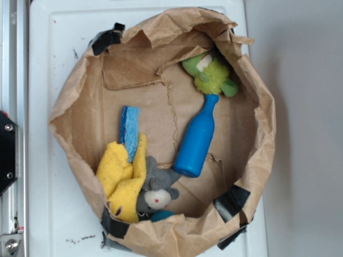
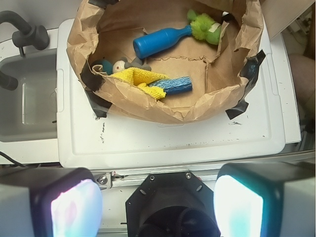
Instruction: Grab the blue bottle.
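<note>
Here, the blue bottle [image 1: 196, 143] is seen lying on its side inside a brown paper bag [image 1: 257, 160] that is set on a white surface [image 1: 59, 64]. Its neck is pointed at a green plush toy [image 1: 210, 73], which is touched by the cap. A yellow cloth [image 1: 122, 179], a blue sponge strip [image 1: 129, 131] and a grey mouse toy [image 1: 156, 191] are found near the bottle's base, apart from it. The gripper [image 2: 157, 205] is held wide apart and empty, well short of the bag.

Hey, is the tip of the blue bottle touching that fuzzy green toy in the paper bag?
Touching. In the exterior view the blue bottle runs its neck straight into the underside of the green plush toy with no brown paper visible between them; the wrist view shows the same.
</note>
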{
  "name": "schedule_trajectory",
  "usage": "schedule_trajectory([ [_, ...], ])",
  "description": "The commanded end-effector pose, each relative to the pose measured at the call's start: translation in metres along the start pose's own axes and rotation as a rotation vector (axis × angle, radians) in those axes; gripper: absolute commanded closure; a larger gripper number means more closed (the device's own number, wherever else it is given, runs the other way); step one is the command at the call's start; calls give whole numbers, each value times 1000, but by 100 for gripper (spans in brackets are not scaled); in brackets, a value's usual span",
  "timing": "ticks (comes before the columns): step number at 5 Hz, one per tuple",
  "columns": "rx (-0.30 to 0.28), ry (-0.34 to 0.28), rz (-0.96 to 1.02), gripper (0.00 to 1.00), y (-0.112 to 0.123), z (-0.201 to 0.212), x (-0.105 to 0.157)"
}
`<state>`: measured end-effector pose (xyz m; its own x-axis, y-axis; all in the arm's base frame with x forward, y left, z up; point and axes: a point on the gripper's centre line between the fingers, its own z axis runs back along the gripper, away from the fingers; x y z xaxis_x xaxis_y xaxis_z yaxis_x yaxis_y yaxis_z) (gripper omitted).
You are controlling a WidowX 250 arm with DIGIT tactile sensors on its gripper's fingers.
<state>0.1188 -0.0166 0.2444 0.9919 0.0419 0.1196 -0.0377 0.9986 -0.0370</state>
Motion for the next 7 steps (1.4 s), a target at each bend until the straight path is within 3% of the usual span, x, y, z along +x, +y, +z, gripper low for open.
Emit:
schedule_trajectory([
  [1, 0, 0, 0, 0, 0, 0, 0],
  [2, -55, 14, 122, 0, 4, -5, 36],
  [4, -33, 13, 418, 0, 16, -21, 77],
  [5, -96, 12, 463, 0, 4, -15, 106],
  [6, -172, -32, 500, 0, 3, 3, 132],
  [7, -176, -113, 497, 0, 14, -15, 149],
])
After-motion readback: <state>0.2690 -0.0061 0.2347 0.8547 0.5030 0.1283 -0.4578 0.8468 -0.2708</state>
